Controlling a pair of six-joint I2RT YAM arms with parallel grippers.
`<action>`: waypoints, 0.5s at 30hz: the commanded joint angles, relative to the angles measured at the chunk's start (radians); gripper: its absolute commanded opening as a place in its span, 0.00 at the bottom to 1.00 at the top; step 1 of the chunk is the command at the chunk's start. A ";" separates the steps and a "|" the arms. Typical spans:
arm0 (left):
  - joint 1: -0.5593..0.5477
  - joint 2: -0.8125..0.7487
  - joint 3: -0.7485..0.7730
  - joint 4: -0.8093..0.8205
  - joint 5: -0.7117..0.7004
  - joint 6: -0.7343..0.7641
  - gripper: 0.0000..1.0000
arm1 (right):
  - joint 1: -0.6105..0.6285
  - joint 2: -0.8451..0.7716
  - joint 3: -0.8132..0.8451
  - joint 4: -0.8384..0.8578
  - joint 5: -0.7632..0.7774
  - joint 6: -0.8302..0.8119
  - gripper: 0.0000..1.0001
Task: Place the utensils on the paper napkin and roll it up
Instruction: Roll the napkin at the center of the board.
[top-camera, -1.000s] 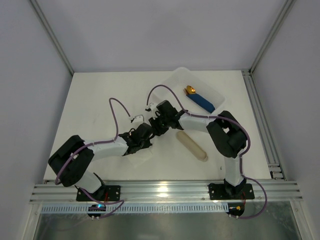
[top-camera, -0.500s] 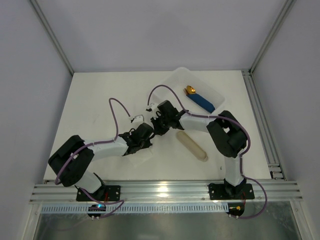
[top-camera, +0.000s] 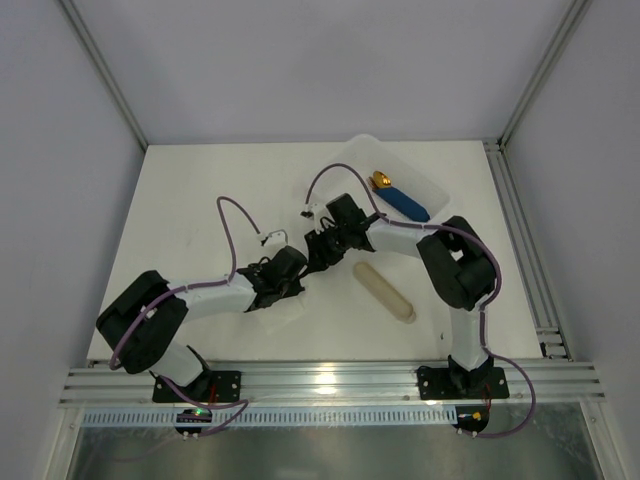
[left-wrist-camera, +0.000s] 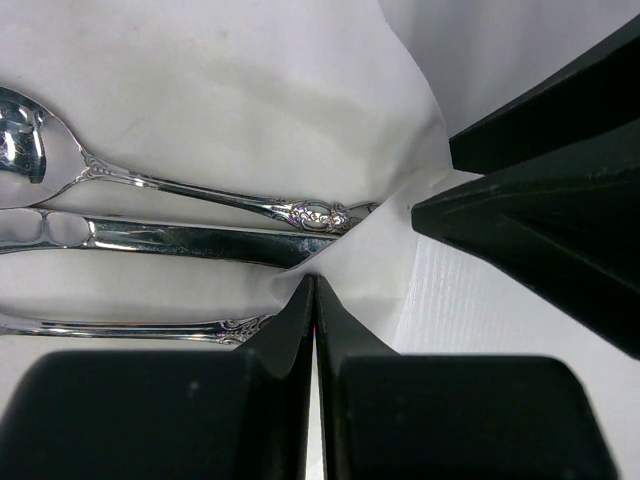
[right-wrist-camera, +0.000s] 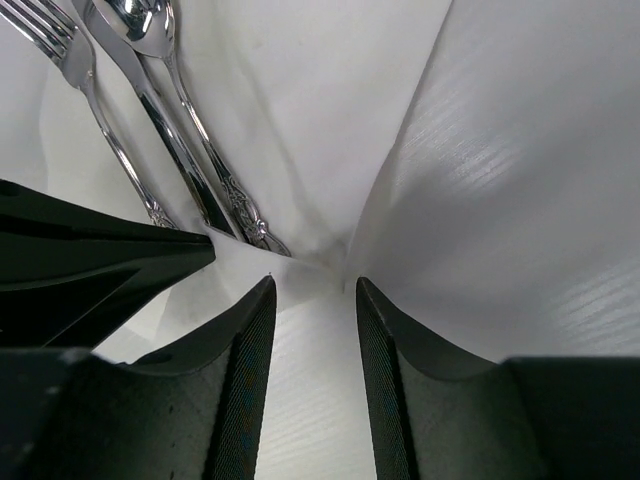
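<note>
The utensils (left-wrist-camera: 190, 238) lie side by side on the paper napkin (left-wrist-camera: 230, 90), their handle ends under its folded edge. At that fold the left hand (left-wrist-camera: 315, 300) is pinched tight, while the right hand (right-wrist-camera: 312, 300) straddles it half-wide. The paper looks limp and easily torn, so grip it by the fold.

Three silver utensils (right-wrist-camera: 150, 120) side by side on the white paper napkin (right-wrist-camera: 300, 110), a fold over their handles

The top camera looks down on the whole table (top-camera: 180, 210); both wrist cameras, very close, share utensils (left-wrist-camera: 200, 238) and napkin (left-wrist-camera: 250, 100).
</note>
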 joint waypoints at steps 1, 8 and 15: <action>-0.004 -0.009 -0.023 -0.036 -0.010 0.003 0.00 | -0.027 0.055 0.039 -0.064 -0.084 -0.004 0.43; -0.004 -0.011 -0.020 -0.038 -0.010 0.008 0.00 | -0.056 0.124 0.125 -0.087 -0.224 -0.012 0.43; -0.004 -0.019 -0.020 -0.039 -0.010 0.011 0.00 | -0.056 0.149 0.188 -0.116 -0.253 -0.018 0.46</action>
